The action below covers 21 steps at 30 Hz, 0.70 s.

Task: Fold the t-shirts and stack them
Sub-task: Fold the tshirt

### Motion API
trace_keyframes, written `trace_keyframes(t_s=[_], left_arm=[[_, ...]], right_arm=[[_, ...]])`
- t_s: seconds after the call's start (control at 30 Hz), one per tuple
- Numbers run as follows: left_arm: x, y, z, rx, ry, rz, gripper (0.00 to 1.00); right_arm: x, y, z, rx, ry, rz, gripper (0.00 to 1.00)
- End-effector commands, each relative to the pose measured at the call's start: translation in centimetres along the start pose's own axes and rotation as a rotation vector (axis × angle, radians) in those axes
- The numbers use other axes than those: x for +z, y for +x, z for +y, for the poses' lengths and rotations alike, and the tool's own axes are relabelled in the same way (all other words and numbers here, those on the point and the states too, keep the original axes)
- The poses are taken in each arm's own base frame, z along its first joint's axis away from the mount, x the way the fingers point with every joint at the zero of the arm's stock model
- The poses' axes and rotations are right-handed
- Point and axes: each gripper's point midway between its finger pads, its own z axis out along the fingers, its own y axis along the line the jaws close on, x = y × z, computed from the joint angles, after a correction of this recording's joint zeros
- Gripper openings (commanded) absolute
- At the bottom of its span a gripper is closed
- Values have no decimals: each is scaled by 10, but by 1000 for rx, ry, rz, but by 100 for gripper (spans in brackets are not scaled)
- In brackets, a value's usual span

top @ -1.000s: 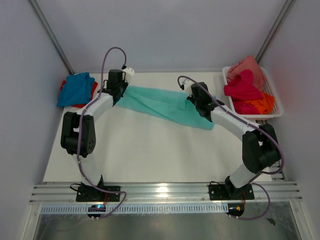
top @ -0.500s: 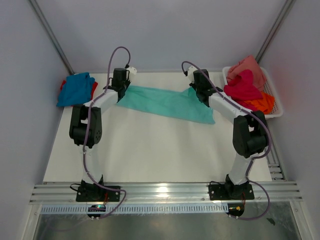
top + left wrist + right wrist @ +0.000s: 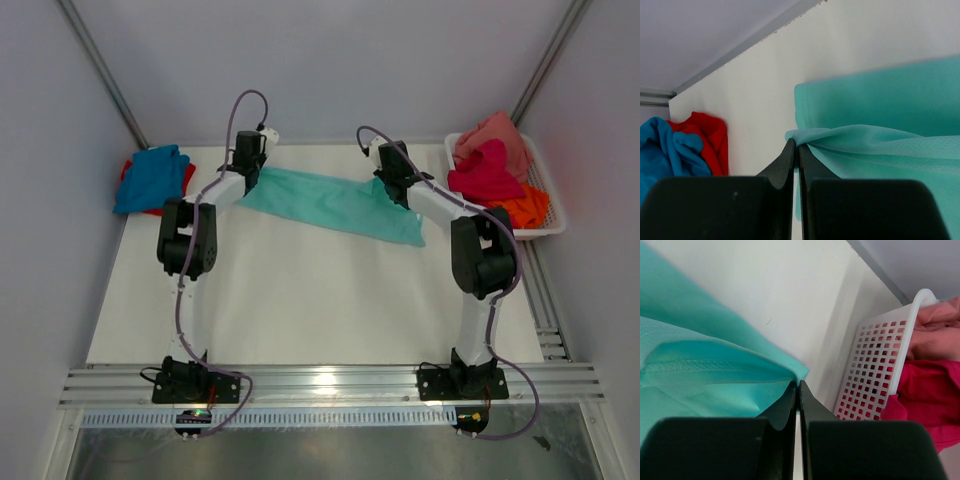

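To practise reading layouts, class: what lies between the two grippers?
The mint-teal t-shirt spans the stretch, pinched near one end by the left gripper and near the other by the right gripper. The top view shows it.

High overhead, wrist views hugging teal tee (image 3: 338,205)

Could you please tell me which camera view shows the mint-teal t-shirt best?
The top external view: the mint-teal t-shirt shows nearly whole there, end to end. Each wrist view shows only a pinched edge of it.
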Motion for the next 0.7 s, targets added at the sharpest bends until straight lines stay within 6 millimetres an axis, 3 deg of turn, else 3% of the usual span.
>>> trace_keyframes(t_s=[0.0, 0.33, 0.4, 0.67], left_arm=[[4, -19, 10, -35, -40, -41, 0], [26, -7, 5, 8, -75, -20, 0], [29, -15, 9, -2, -101, -49, 0], [43, -13, 10, -4, -147, -59, 1]], right_arm=[[3, -20, -19, 27, 55, -33, 3], [17, -26, -26, 37, 81, -30, 3], [22, -24, -27, 39, 84, -22, 3], [34, -24, -24, 44, 89, -4, 3]])
